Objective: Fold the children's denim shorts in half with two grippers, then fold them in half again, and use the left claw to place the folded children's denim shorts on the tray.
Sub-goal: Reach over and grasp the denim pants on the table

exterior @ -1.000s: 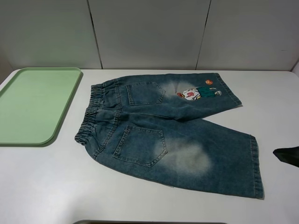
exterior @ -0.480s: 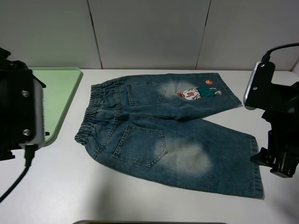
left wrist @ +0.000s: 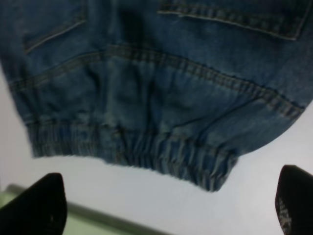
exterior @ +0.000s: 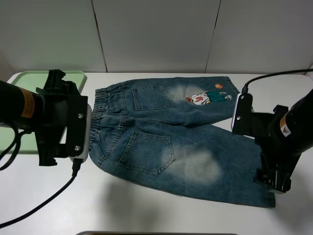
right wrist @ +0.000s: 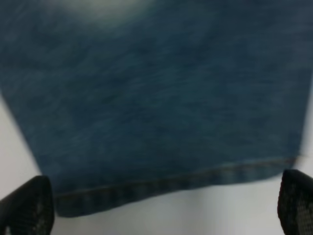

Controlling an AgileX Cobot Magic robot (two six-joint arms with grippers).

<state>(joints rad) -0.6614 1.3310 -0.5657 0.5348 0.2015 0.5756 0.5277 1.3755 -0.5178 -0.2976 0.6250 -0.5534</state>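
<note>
Lower right of the frame, the right gripper (right wrist: 159, 205) hangs over the hem of the nearer leg, jaws spread wide, nothing held. Mid left, the left gripper (left wrist: 166, 205) is wide too, poised just off the elastic waistband. The children's denim shorts (exterior: 171, 142) lie flat and unfolded in the centre of the surface (exterior: 146, 210). The tray (exterior: 22, 77) sits upper left, partly behind the left arm. The danger, I'd say: one pinch catches only the top layer, or lands off the edge, and the fold goes skewed.
</note>
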